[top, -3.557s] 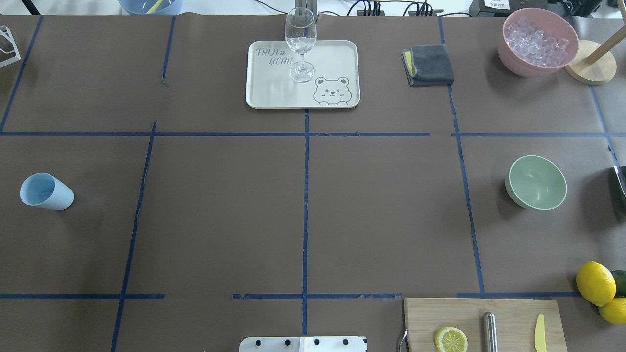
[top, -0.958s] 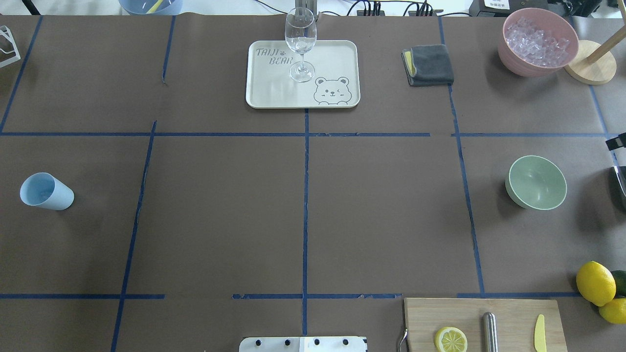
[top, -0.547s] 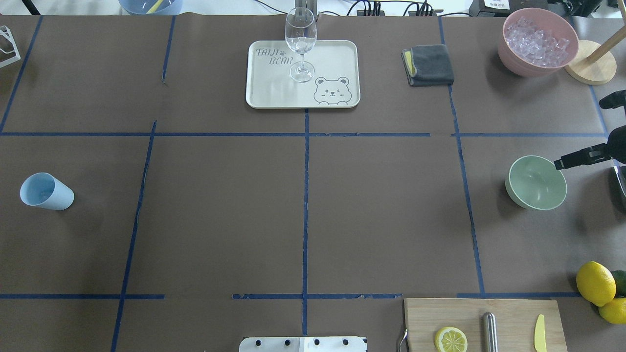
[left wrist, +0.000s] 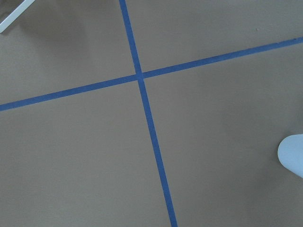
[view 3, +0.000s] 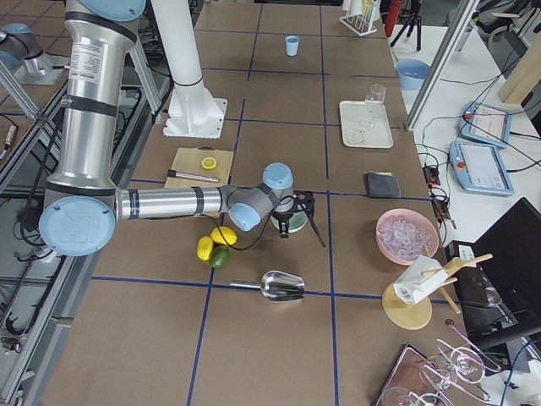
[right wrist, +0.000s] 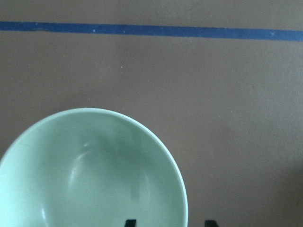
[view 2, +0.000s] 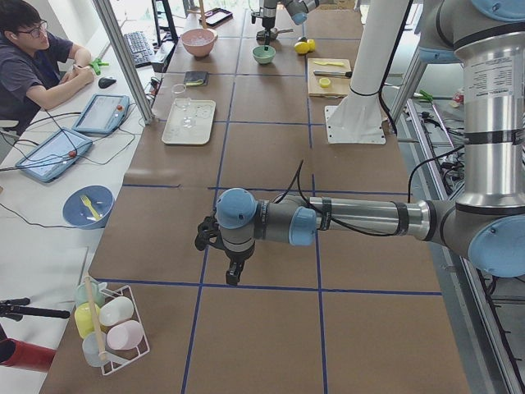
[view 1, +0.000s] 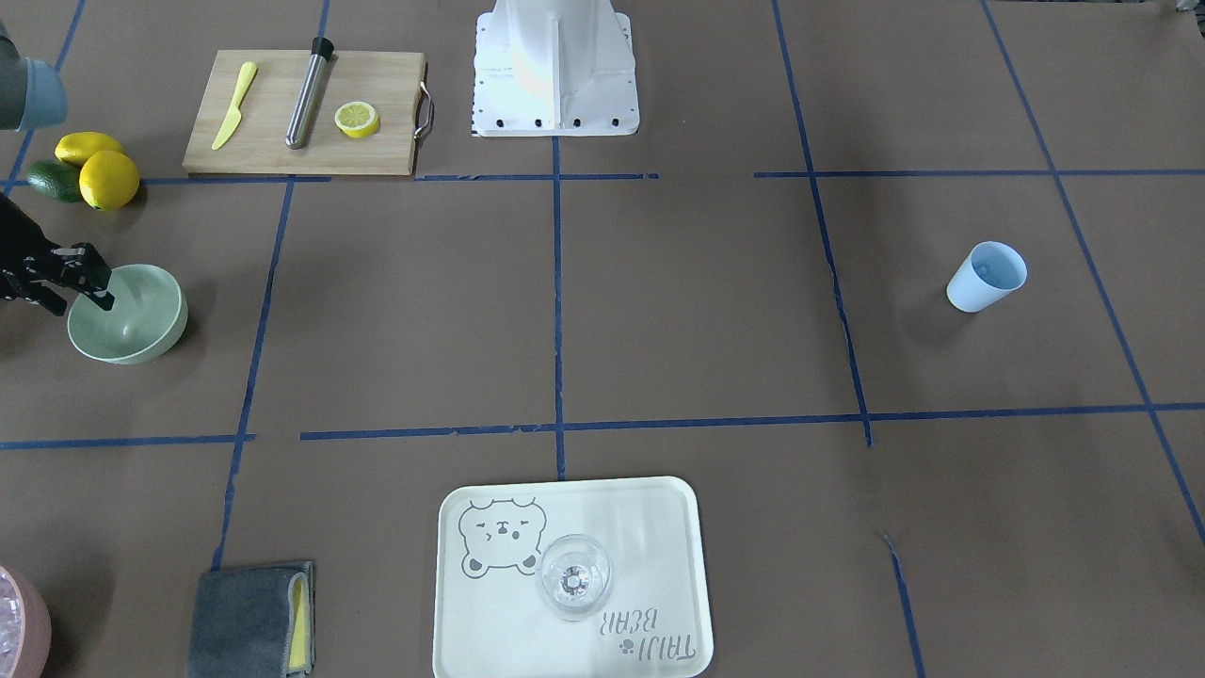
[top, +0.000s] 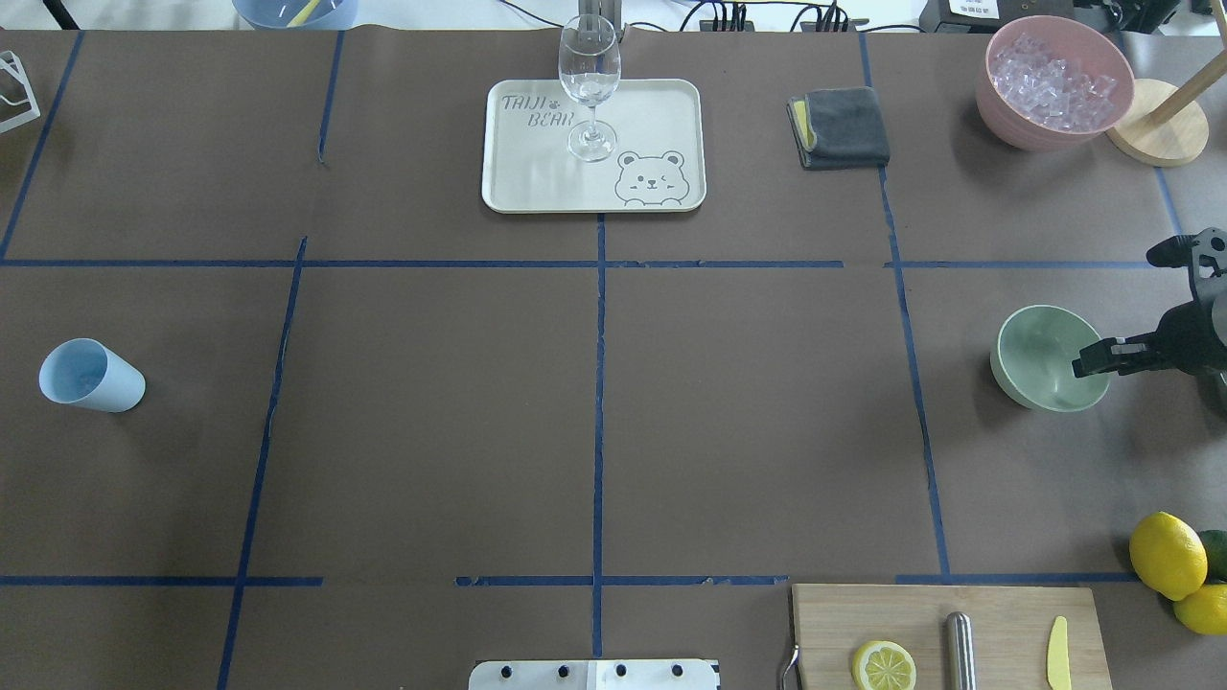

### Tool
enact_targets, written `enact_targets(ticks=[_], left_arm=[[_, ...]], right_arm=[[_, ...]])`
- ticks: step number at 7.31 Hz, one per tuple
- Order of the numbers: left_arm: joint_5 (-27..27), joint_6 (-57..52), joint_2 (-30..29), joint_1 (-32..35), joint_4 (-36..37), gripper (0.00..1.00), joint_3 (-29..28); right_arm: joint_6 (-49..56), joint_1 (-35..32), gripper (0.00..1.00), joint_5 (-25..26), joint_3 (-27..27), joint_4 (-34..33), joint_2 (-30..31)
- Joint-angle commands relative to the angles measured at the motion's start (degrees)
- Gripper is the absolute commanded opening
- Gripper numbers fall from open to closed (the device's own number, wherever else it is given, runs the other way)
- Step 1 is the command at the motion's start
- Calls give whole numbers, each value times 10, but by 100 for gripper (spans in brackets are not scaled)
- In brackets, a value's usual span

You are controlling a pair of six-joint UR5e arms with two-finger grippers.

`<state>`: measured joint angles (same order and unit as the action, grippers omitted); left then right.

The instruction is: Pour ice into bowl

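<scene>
We should ease the right claw (right wrist: 170, 223) straight down, one finger inside the wall and one outside, then close gently so nothing tips; its fingers stand apart, holding nothing; the green bowl (top: 1050, 356) sits empty on the table's (top: 594, 412) right side; from the wrist, its rim runs between the fingertips.

The bowl (top: 1040, 356) is round and pale mint-green, with smooth plain sides that narrow toward the base and a thin, even rim. It stands upright, mouth up, flat on the brown table cover. From close above, its inside is glossy with soft highlights, showing only bare green surface. It sits well apart from the wooden cutting board (top: 1007, 613), farther from the robot and in line with the board's right-hand part.
</scene>
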<state>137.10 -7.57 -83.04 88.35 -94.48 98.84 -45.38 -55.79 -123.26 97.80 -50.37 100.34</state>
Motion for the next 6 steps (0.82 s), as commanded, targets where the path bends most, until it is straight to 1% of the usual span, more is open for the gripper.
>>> enact_targets(ticks=[1, 2, 4, 6], left_arm=[[0, 0, 1, 1, 0, 100, 0], [0, -1, 1, 1, 0, 100, -1], [0, -1, 2, 1, 0, 100, -1], [0, -1, 3, 1, 0, 100, -1]], right_arm=[[0, 1, 13, 0, -2, 10, 13], [1, 1, 0, 0, 1, 11, 9], [1, 1, 0, -5, 13, 11, 0], [-9, 1, 0, -10, 66, 2, -14]])
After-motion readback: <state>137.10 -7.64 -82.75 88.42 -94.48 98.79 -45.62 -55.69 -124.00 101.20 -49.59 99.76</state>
